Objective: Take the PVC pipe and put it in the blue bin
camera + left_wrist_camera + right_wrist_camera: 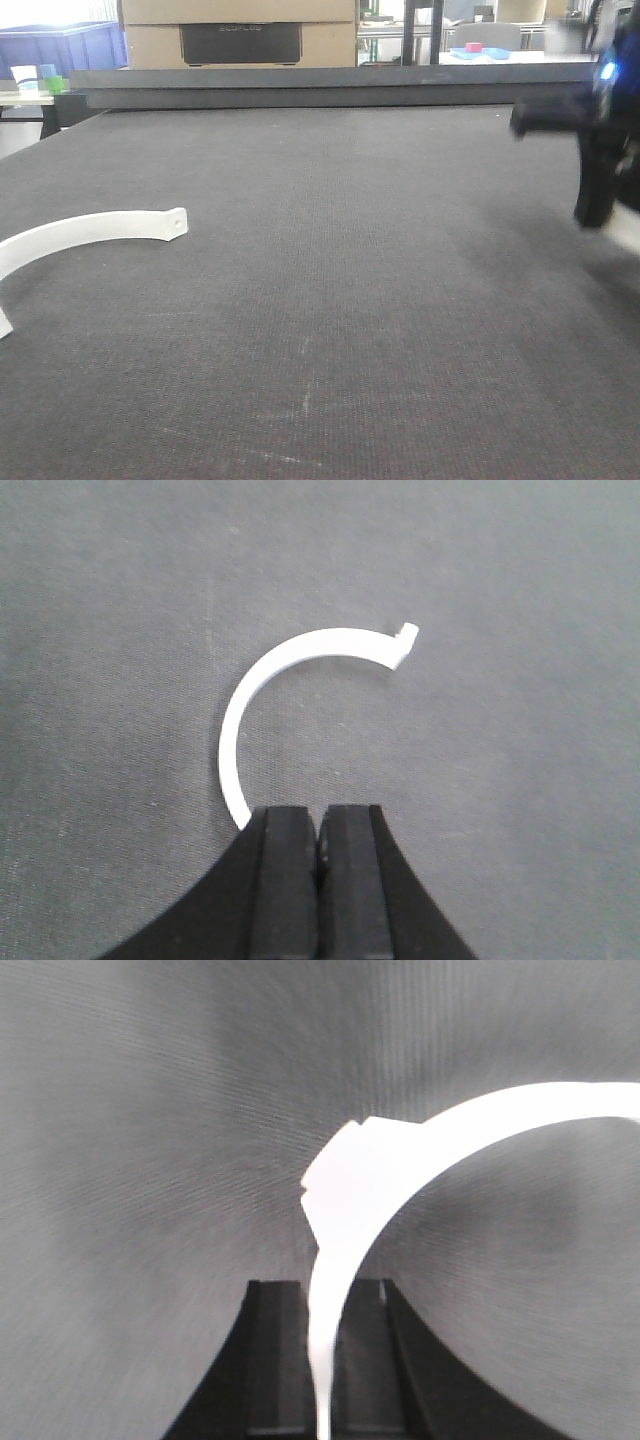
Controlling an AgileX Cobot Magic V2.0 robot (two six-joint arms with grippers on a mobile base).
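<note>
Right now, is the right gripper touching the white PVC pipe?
Touching. The right wrist view shows the PVC pipe running down between the fingers of the right gripper, pinched with no gap showing on either side.

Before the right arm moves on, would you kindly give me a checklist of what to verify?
1. The white ring piece between the right gripper jaws: ok.
2. Grip firm: cannot tell, the picture is blurred.
3. The left gripper jaws shut, nothing seen between them: ok.
4. The large white strip lying on the table, not picked up: ok.
5. The blue bin within reach: cannot tell; only a blue crate shows far behind the table.
</note>
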